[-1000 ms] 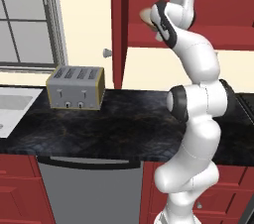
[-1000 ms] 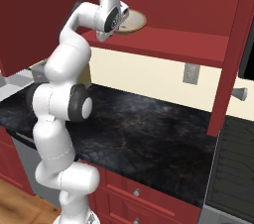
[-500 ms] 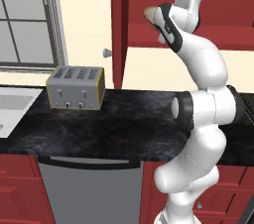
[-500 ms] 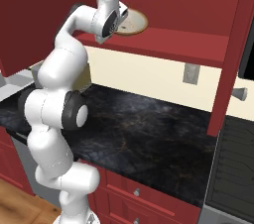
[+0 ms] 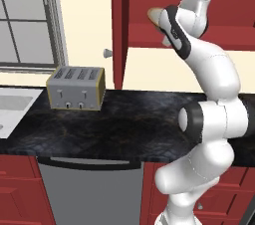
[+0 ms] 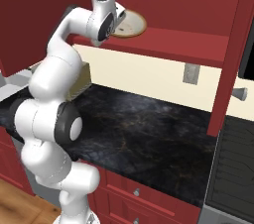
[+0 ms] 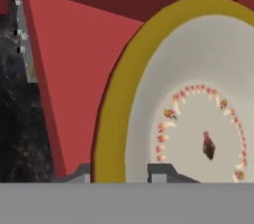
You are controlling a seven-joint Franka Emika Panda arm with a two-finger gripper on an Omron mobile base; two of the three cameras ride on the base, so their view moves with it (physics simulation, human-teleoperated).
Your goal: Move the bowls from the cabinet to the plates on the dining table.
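The cabinet (image 6: 173, 39) stands open, with one door (image 5: 119, 25) to the left and the other door (image 6: 230, 54) to the right. Above its lower shelf my gripper holds a cream-white bowl (image 6: 130, 24) with a tan rim (image 7: 111, 119), also seen as the bowl (image 5: 155, 16) behind the hand. My gripper (image 6: 116, 25) reaches into the shelf at the bowl's near edge. In the hand view the gripper (image 7: 121, 173) has one fingertip on each side of the rim and is shut on it. The plates and the dining table are out of view.
Below the cabinet runs a black stone counter (image 5: 124, 124) with a silver toaster (image 5: 75, 88) and a sink (image 5: 15, 104) at the far left. A wall outlet (image 6: 190, 73) sits under the shelf. A stove (image 6: 238, 168) lies at the right.
The fingers have closed in a little on the bowl's rim. The arm's middle links have shifted, while the bowl moves with the gripper towards the front of the cabinet.
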